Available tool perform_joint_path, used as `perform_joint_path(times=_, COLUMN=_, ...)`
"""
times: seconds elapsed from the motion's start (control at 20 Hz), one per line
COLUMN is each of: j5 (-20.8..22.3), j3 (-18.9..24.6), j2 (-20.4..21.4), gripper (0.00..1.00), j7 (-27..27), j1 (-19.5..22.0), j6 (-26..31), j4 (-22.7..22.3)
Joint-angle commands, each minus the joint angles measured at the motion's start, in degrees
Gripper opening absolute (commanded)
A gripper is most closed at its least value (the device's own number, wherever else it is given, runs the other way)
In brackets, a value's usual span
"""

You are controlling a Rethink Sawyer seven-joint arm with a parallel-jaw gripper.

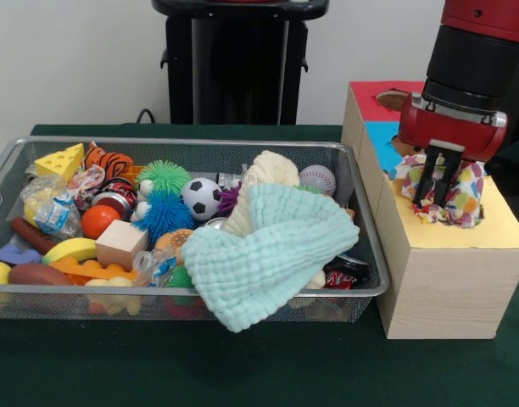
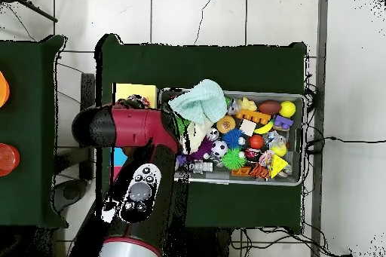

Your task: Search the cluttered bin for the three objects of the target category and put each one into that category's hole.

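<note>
The tool (image 1: 437, 185) pinches a polka-dot wrapper (image 1: 442, 195) over the yellow hole (image 1: 463, 222) on the wooden box (image 1: 438, 280), at three o'clock of the basket (image 1: 192, 144). Crumpled wrapping (springy stuff) could catch the rim and slide onto the worktop (image 1: 242, 365).

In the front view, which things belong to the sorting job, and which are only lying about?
Job: gripper shut on polka-dot wrapper; yellow-topped hole; wire bin.

Lying about: mint knitted cloth, soccer ball, blue spiky ball, cheese wedge.
</note>
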State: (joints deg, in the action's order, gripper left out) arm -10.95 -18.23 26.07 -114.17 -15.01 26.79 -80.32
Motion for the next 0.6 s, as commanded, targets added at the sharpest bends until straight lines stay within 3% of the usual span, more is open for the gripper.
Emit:
perform_joint_path(times=0.05, j5=-1.1, j3=3.3, j2=-12.6, gripper=0.00, j7=-14.3, j1=-0.4, j6=-7.3, j4=-2.6)
perform_joint_path(times=0.1, j5=-1.7, j3=3.0, j2=-13.0, gripper=1.00, j7=-13.8, j1=-0.5, j6=-5.8, j4=-1.2)
perform_joint_path(times=0.6, j5=-2.9, j3=2.2, j2=-12.8, gripper=1.00, j7=-12.8, j1=-0.7, j6=-4.7, j4=-0.6)
